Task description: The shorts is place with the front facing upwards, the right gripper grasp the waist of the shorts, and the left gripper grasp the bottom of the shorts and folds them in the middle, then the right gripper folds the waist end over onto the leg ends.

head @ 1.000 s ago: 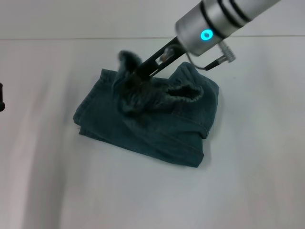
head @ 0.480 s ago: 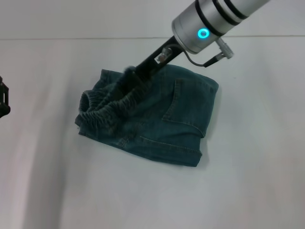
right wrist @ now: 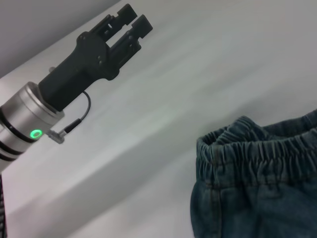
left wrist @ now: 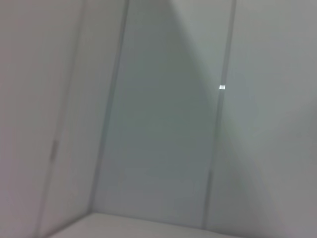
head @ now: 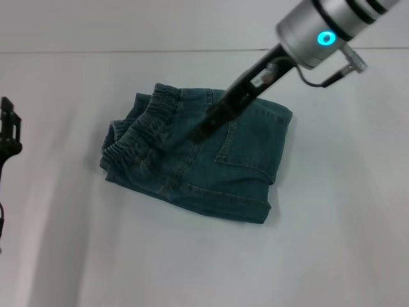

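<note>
The blue-green denim shorts [head: 211,173] lie folded into a compact rectangle on the white table, a patch pocket facing up. Their gathered elastic waist [head: 144,128] rests on the left end of the bundle, over the leg ends, which are hidden beneath it. My right gripper [head: 206,125] hovers just above the middle of the shorts, open and holding nothing. The right wrist view shows the puckered waist [right wrist: 257,153] close up. My left gripper [head: 9,128] stands at the far left, away from the cloth; the right wrist view shows this left gripper [right wrist: 132,19] open and empty.
The white table [head: 319,243] surrounds the shorts on every side. A pale wall rises behind its far edge [head: 96,51]. The left wrist view shows only blank wall panels [left wrist: 163,148].
The right gripper carried the waist leftward over the bundle, let it go, and has drawn back to the right. The waist now lies bunched. The left gripper has edged further into view.
</note>
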Controlling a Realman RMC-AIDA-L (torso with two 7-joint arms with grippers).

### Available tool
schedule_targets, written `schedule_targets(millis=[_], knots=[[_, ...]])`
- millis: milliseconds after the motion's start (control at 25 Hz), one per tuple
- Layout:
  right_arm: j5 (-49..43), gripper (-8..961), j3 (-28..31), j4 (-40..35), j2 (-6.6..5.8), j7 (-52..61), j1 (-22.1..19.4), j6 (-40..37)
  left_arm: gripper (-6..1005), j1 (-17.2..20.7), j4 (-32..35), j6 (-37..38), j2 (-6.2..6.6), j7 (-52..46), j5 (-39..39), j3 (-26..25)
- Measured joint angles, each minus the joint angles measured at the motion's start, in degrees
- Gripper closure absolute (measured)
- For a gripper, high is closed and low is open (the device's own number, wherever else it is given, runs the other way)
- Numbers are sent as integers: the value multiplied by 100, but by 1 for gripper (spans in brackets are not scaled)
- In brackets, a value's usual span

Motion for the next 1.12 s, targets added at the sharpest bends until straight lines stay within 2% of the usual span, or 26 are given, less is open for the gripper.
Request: schedule_targets(millis=[80,200,280,320,400,440,480,600,720,880,1120], knots=[[86,96,76,-352,8,-99,-342,-101,439,-24,200,46,12,-367,0,313],[546,95,297,-822,18,-505,-1046,-233,438,-62,837,231,36,-1430,7,1053],[1274,95,565,-989,-40,-1341,-1821,-459,438,-42,1501,481,47,-2368,8,1683],[1274,95,565,-989,-40,-1341,-1821,-459,438,-7,1872,630,46,-2893,12,2019],[1748,95,747,-965,-102,-1894,-2312,-569,437,82,2585,929,59,-3828,39,2673],[2107,95,881,-886,-138,-2377,-2739,-620,437,137,2960,1091,71,-4329,73,3061],[2107,95,881,-886,-138,-2377,-2739,-620,437,189,3360,1271,96,-4860,159,3454],[2376,95,1012,-831,-124,-3035,-3292,-651,436,264,4316,1698,188,-6044,650,4354],[2407,95,1091,-776,-83,-3472,-3742,-673,436,185,4997,2166,267,-6795,1495,4829],[2379,95,1179,-508,-83,-3968,-4092,-712,435,-97,5308,2555,319,-7319,2375,4968],[2348,95,1246,-123,-143,-4356,-4307,-561,434,-259,5311,2609,317,-7409,2492,5131]])
